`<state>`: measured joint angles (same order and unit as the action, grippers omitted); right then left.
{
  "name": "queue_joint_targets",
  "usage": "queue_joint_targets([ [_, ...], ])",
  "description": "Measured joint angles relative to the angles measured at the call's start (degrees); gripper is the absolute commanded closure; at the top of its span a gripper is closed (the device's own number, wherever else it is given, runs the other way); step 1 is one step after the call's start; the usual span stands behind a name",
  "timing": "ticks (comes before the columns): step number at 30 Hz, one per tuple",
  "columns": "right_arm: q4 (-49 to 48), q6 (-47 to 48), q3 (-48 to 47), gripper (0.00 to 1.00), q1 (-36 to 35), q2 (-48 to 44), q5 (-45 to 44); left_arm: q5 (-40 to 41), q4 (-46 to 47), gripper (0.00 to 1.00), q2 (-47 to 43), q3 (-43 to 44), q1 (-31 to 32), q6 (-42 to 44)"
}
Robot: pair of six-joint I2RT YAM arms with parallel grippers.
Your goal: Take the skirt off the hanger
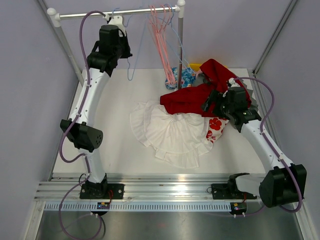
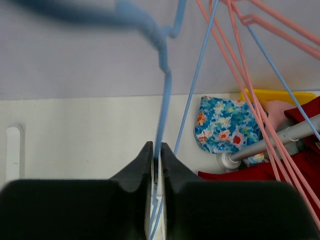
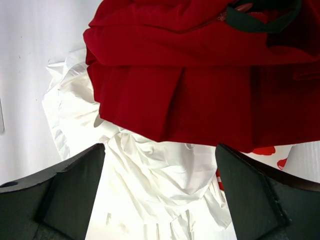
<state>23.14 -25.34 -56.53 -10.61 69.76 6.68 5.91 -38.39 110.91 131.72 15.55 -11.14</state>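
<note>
A bare blue wire hanger (image 1: 131, 64) hangs from the rail (image 1: 85, 15) at the back. My left gripper (image 1: 119, 24) is raised by the rail and shut on the hanger's wire (image 2: 164, 100), which runs between its fingers (image 2: 157, 152). A white ruffled skirt (image 1: 170, 132) lies spread on the table, with a red skirt (image 1: 187, 98) lying over its far edge. My right gripper (image 1: 210, 103) is open and empty just above both; in the right wrist view (image 3: 160, 148) the red skirt (image 3: 190, 75) and white skirt (image 3: 160, 175) lie between its fingers.
Several pink hangers (image 1: 162, 45) hang on the rail by its right post (image 1: 180, 45). A blue floral cloth (image 1: 182, 77) and a yellow item (image 2: 280, 95) lie at the back. A white garment with red flowers (image 1: 216, 127) lies under my right arm.
</note>
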Motion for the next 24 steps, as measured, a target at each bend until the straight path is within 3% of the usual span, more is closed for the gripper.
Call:
queue_joint_targets([
  [4, 1.64, 0.04, -0.26, 0.0, -0.52, -2.43, -0.15, -0.35, -3.08, 0.5, -2.03, -4.22, 0.0, -0.26],
  [5, 2.27, 0.07, -0.48, 0.01, -0.66, -3.39, -0.15, -0.37, -3.65, 0.39, -2.54, -5.44, 0.0, -0.2],
  [11, 5.55, 1.01, -3.19, 0.01, -1.14, -10.71, -1.05, -0.59, -6.34, 0.19, -7.93, -13.49, 0.0, -0.31],
  [12, 6.36, 1.14, -4.11, 0.01, -1.14, -11.76, -1.22, -0.59, -6.62, 0.09, -9.35, -14.21, 0.0, -0.31],
  [14, 7.37, 1.33, -5.66, 0.0, -1.14, -13.29, -1.27, -0.59, -7.02, 0.01, -12.15, -15.28, 0.0, -0.28],
  [20, 9.79, 1.18, -7.19, 0.01, -2.97, -16.87, 1.22, -0.94, -6.97, 0.01, -25.18, -21.86, 0.0, -1.55],
  [24, 10.08, -0.11, -7.02, 0.01, -15.08, -15.67, -1.79, -1.75, -6.62, 0.01, -37.2, -31.23, 0.0, -2.99],
])
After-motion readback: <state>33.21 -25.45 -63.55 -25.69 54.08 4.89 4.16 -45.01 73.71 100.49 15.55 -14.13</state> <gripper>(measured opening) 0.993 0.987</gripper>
